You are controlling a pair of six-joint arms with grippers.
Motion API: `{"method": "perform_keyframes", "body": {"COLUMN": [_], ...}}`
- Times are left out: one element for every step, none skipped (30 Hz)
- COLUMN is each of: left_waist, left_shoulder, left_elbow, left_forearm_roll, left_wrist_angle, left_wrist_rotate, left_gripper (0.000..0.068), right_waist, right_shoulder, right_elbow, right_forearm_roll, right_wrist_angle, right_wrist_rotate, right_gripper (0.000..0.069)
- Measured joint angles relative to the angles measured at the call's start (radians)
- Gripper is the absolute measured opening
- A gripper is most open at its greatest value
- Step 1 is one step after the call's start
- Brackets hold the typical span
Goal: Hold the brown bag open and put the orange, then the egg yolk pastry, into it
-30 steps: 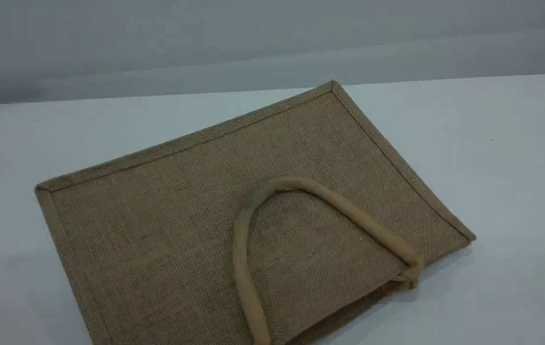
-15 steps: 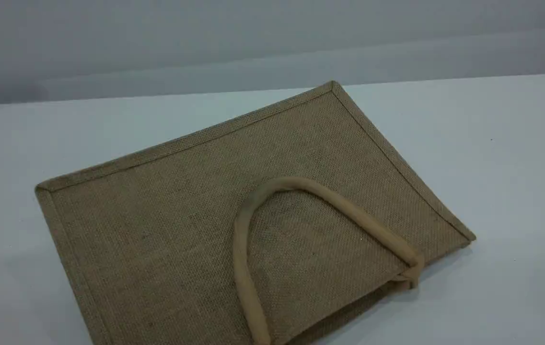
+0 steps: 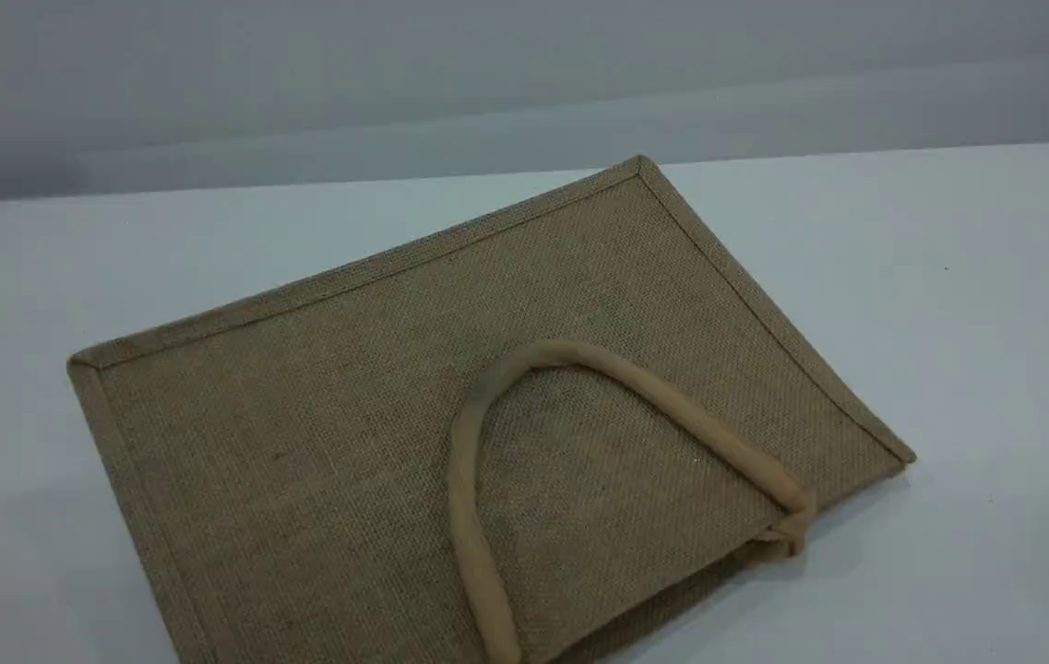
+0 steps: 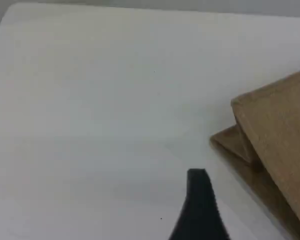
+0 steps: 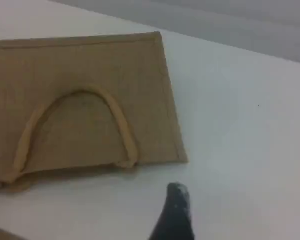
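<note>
The brown bag [image 3: 321,406] lies flat on the white table, its mouth toward the view's bottom right, one beige loop handle [image 3: 644,378] resting on its upper face. In the left wrist view a corner of the bag [image 4: 280,125] shows at the right, with the left gripper [image 4: 197,180] a little left of it above bare table, one dark fingertip visible. In the right wrist view the bag [image 5: 90,70] and its handle [image 5: 119,120] lie ahead of the right gripper [image 5: 177,196], which holds nothing. Neither arm appears in the scene view. The orange and the egg yolk pastry are out of view.
The white table [image 3: 967,314] stretches around the bag on all sides. Its far edge meets a plain grey wall [image 3: 524,83].
</note>
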Motion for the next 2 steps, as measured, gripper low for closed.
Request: {"method": "perform_keyframes", "body": {"left_waist": [0.000,0.000], "left_shoulder": [0.000,0.000], "left_elbow": [0.000,0.000], "left_forearm_roll": [0.000,0.000], "left_wrist_angle": [0.000,0.000], "left_wrist_rotate": [0.001,0.001], "left_gripper": [0.0468,0.0468], "right_waist": [0.000,0.000], "right_shoulder": [0.000,0.000], "right_elbow": [0.000,0.000], "right_forearm_roll": [0.000,0.000], "right_wrist_angle": [0.000,0.000], "right_wrist_rotate": [0.000,0.000], "right_gripper": [0.0552,0.0552]}}
